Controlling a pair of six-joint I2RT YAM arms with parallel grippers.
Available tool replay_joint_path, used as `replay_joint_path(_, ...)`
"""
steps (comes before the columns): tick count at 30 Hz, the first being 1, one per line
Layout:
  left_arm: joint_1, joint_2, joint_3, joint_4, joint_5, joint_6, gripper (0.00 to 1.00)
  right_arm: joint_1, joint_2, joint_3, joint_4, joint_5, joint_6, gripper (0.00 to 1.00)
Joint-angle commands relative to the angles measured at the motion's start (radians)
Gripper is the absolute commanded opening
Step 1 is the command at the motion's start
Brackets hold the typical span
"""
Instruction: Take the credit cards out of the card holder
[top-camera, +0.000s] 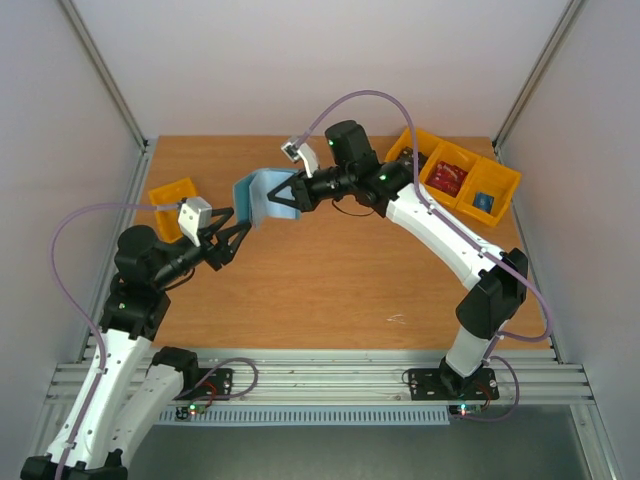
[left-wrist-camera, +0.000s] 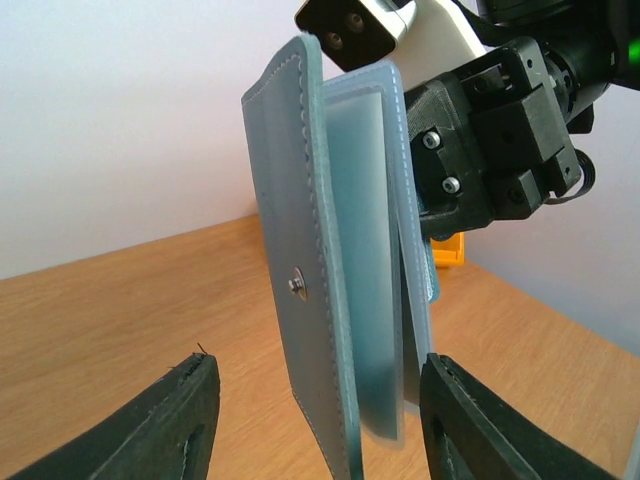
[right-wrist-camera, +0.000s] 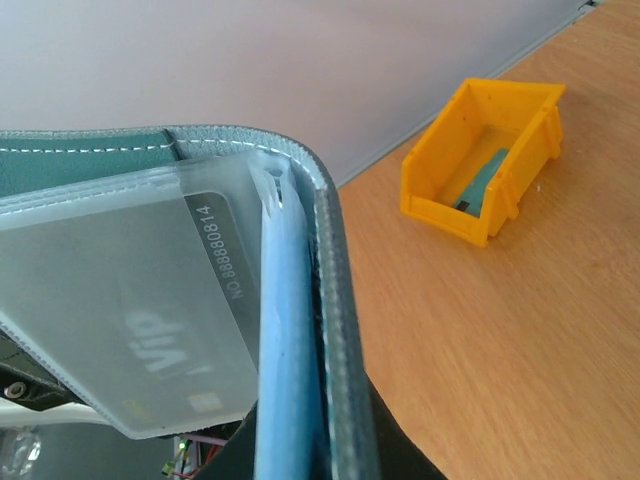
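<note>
The teal-blue card holder (top-camera: 258, 196) hangs upright above the table, folded open, and my right gripper (top-camera: 287, 193) is shut on its spine edge. In the right wrist view the holder (right-wrist-camera: 335, 290) fills the left side, with a grey credit card (right-wrist-camera: 140, 300) marked VIP in a clear sleeve; the right gripper (right-wrist-camera: 300, 445) clamps the holder low in the frame. My left gripper (top-camera: 240, 222) is open just left of the holder. In the left wrist view the holder's (left-wrist-camera: 290, 250) lower edge and a sleeved card (left-wrist-camera: 370, 290) hang between the left gripper's (left-wrist-camera: 318, 370) spread fingers, touching neither.
A yellow bin (top-camera: 172, 196) sits at the table's left, behind the left arm; in the right wrist view this bin (right-wrist-camera: 440, 190) holds a flat teal piece. A row of yellow bins (top-camera: 470, 170) with red and blue items stands at the back right.
</note>
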Motion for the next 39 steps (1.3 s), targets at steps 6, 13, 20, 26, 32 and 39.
replay_joint_path(6,0.004,0.016,0.022,0.07,0.004,-0.001,0.59,0.053,0.014,0.101,-0.039,0.045,-0.042,0.01)
replay_joint_path(13,0.004,0.011,0.021,0.065,0.012,-0.008,0.65,0.076,0.037,0.14,-0.088,0.07,-0.067,0.01)
replay_joint_path(20,0.004,0.009,0.014,0.091,0.049,-0.012,0.73,0.08,0.05,0.16,-0.106,0.087,-0.07,0.01)
replay_joint_path(26,0.004,0.016,0.014,0.096,0.016,-0.013,0.72,0.09,0.058,0.174,-0.12,0.018,-0.1,0.01)
replay_joint_path(32,0.004,0.01,0.028,0.038,-0.135,0.001,0.32,0.055,0.039,0.157,-0.121,-0.15,-0.13,0.01)
replay_joint_path(39,0.004,0.002,0.027,0.039,-0.074,-0.028,0.0,-0.014,0.021,0.085,-0.086,-0.25,-0.121,0.33)
